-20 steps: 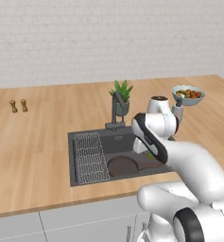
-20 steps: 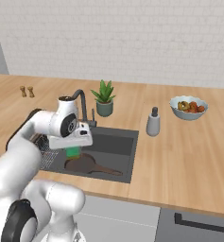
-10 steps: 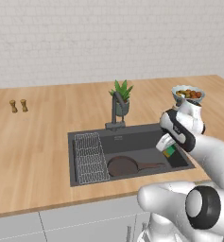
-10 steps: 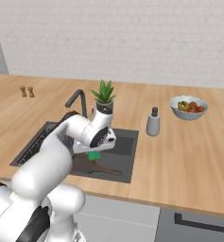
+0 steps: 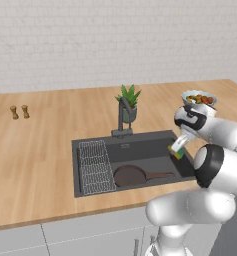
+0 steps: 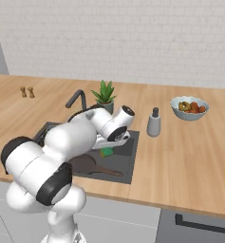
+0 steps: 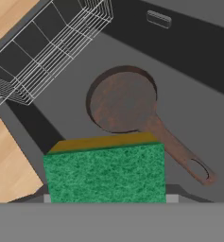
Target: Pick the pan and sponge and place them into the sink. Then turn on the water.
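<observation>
One down: pan (image 7: 123, 100) sits in the sink (image 5: 145, 146); gripper (image 5: 177, 151) clamps the sponge (image 7: 105, 173) above it, release next.

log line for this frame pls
stage: sponge to sink | gripper: shut on sponge, over right side of sink | pan: in sink beside wire rack | faucet: no water
</observation>
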